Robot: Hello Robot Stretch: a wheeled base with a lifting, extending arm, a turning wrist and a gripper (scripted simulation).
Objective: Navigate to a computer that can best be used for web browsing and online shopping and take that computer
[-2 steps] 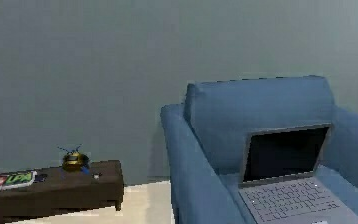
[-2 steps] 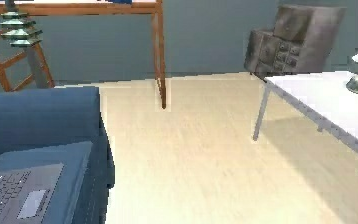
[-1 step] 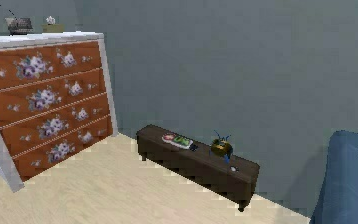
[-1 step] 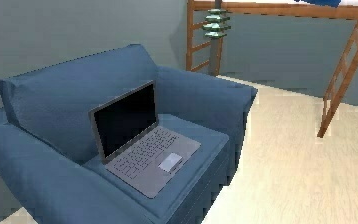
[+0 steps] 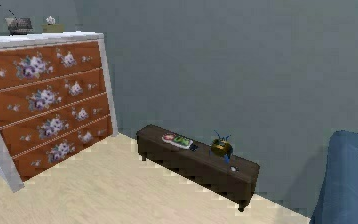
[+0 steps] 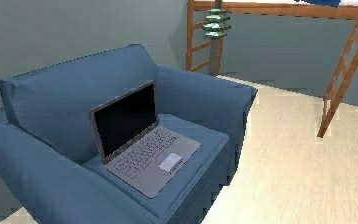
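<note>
Closest to me is a deep blue armchair (image 6: 47,105) with broad padded arms. The laptop (image 6: 142,140), the computer this errand is about, lies on its seat cushion. The lid stands up and leans back a little toward the chair's backrest. Its screen is dark, and the grey keyboard and pale touchpad face out over the front of the seat. It rests flat on the cushion, toward the left arm and clear of both arms. I cannot tell the state of the hand.

Past the chair, pale wooden floor (image 6: 297,150) runs out to a wooden ladder (image 6: 342,80) that leans up to a raised wooden frame. A grey pole stands behind the armchair, and a small greenish striped thing (image 6: 219,22) sits on it.

Ahead, a blue cushioned edge (image 5: 345,185) enters at the forward view's lower right. Beyond it a low dark worktop (image 5: 202,165) stands against the grey wall (image 5: 237,60). It carries a flat pale item with a red spot (image 5: 177,141) and, near that, a small dark pot (image 5: 222,148).

Farther left is a white-framed dresser (image 5: 47,100) with brown drawers painted with flowers. There are a few small items on its top, too small to name.
</note>
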